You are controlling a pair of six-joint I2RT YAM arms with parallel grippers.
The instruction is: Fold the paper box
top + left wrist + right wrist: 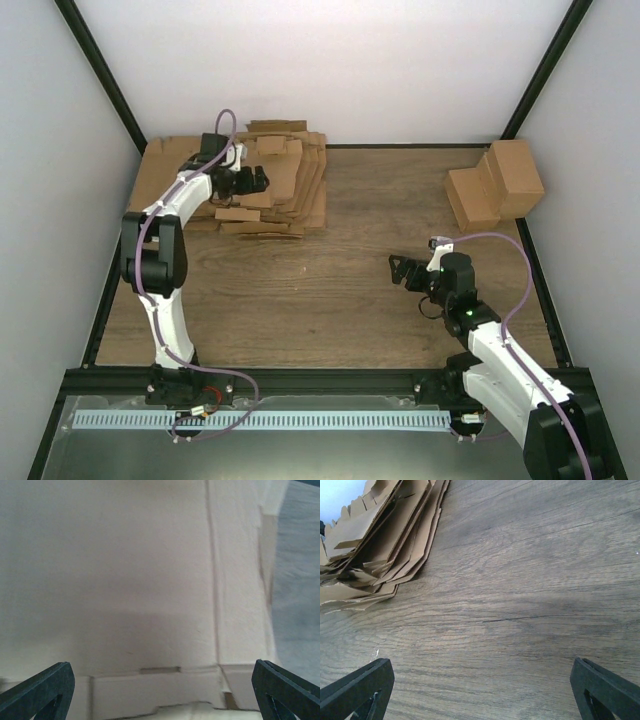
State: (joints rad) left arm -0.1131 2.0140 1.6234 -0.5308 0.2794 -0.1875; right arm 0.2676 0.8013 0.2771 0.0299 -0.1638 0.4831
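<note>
**Both pairs of fingers standing open, box sheet lying flat**

The left fingers [37,690] are hovering wide apart, gripping nothing, over the paper box [125,580], which is lying flat and creased atop the heap of cardboard sheets [290,195] at the upper left. The right fingers [357,687] are hanging open above the wooden tabletop [330,290], right of centre.

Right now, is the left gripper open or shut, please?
Open: the left gripper shows both fingertips wide apart above the flat cardboard sheet, gripping nothing.

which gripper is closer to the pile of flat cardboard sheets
Left. The left gripper is directly over the pile of cardboard sheets, jaws open. The right gripper is over bare table, off to the pile's right and apart from it.
</note>
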